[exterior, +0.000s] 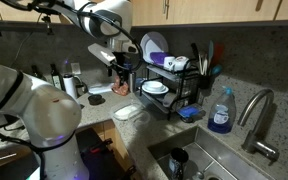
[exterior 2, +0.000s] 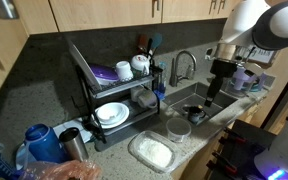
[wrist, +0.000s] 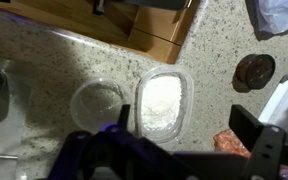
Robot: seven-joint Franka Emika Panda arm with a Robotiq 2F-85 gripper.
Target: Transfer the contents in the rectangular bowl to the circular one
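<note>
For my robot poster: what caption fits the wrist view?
Open gripper hovers over the white-filled rectangular bowl, beside the clear circular bowl.

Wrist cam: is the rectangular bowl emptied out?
No, the rectangular bowl holds a white mass across its bottom, sitting beside the circular one on the counter.

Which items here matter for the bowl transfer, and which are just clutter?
Job:
- rectangular bowl, white contents inside
- circular bowl, right beside it
- gripper, open, holding nothing

Lying about:
- dish rack with dishes
- soap bottle
- faucet
</note>
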